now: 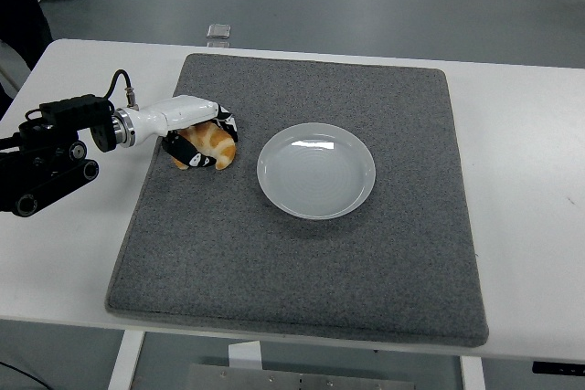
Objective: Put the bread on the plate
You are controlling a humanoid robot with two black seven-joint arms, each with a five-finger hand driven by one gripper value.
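The left hand [196,132] is curling its fingers [226,125] around the bread [209,146], which is lying on the grey mat [302,271] left of the empty white plate [316,171], apart from it. Fingers are partly hiding the bread.

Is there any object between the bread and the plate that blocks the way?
Nothing visible does. The left hand closes on the bread, and only bare grey mat lies between it and the empty plate.
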